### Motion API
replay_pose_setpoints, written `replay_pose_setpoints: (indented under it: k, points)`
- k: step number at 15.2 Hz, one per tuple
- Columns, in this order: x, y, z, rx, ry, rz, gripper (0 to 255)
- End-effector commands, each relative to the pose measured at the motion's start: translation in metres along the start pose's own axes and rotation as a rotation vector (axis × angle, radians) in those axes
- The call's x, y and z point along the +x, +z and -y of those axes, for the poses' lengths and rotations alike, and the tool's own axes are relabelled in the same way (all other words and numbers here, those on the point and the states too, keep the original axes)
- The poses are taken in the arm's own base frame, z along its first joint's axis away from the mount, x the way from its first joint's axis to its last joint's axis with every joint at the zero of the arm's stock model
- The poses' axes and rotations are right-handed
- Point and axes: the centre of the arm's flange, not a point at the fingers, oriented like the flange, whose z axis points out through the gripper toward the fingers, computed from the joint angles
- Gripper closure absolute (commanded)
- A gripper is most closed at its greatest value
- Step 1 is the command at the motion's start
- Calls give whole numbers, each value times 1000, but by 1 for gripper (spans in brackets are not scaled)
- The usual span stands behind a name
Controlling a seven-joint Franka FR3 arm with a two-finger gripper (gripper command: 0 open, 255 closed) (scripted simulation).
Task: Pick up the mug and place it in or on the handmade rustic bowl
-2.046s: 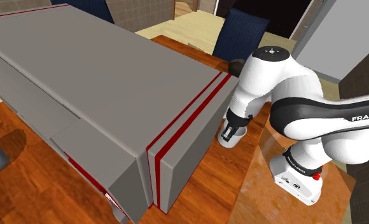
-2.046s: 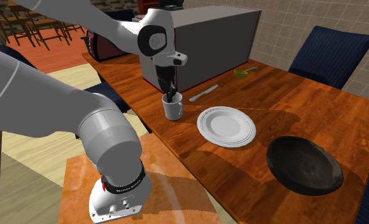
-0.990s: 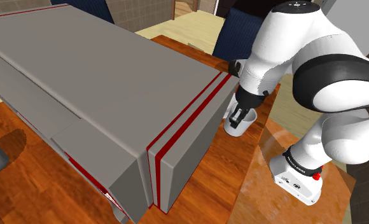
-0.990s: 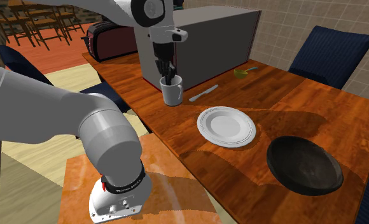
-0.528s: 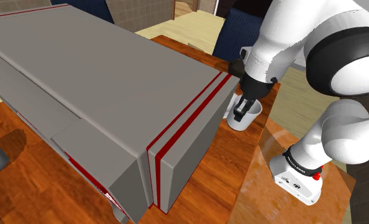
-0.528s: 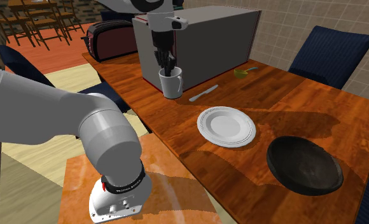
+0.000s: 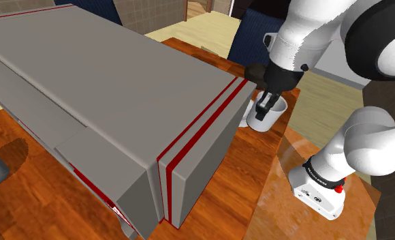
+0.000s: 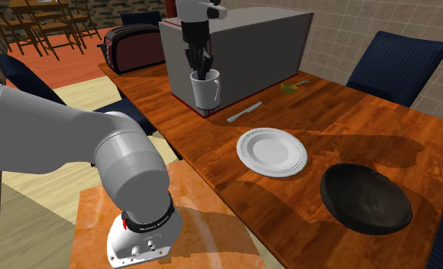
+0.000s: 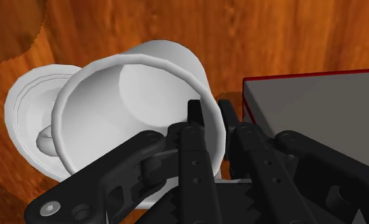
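A white mug (image 8: 207,92) hangs above the wooden table (image 8: 342,122), lifted off it next to the grey box. My gripper (image 8: 203,72) is shut on the mug's rim, one finger inside and one outside. The shoulder view has the mug (image 7: 267,117) under the gripper (image 7: 263,108), close to the box's red-striped corner. In the wrist view the fingers (image 9: 199,137) clasp the mug's wall (image 9: 132,108), with the table far below. The dark, rough bowl (image 8: 365,197) sits at the second exterior view's lower right, well away from the mug.
A large grey box with red stripes (image 7: 107,102) fills the table behind the mug. A white plate (image 8: 272,150) lies between mug and bowl, a knife (image 8: 244,112) and a green spoon (image 8: 291,87) lie near the box. Toaster (image 8: 132,46) and blue chair (image 8: 399,65) stand around.
The gripper has risen with the mug clasped in it, lifting it from the table to the height of the box's side. Plate, bowl and knife have not moved.
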Motion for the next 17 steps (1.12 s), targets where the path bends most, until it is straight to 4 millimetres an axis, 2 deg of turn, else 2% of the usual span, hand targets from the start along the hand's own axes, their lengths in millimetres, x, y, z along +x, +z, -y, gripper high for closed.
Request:
replay_pose_setpoints:
  k: [1,17]
  points:
    - [7,-2,-20,0,0,0,255]
    - [72,1,-220,0,0,0,255]
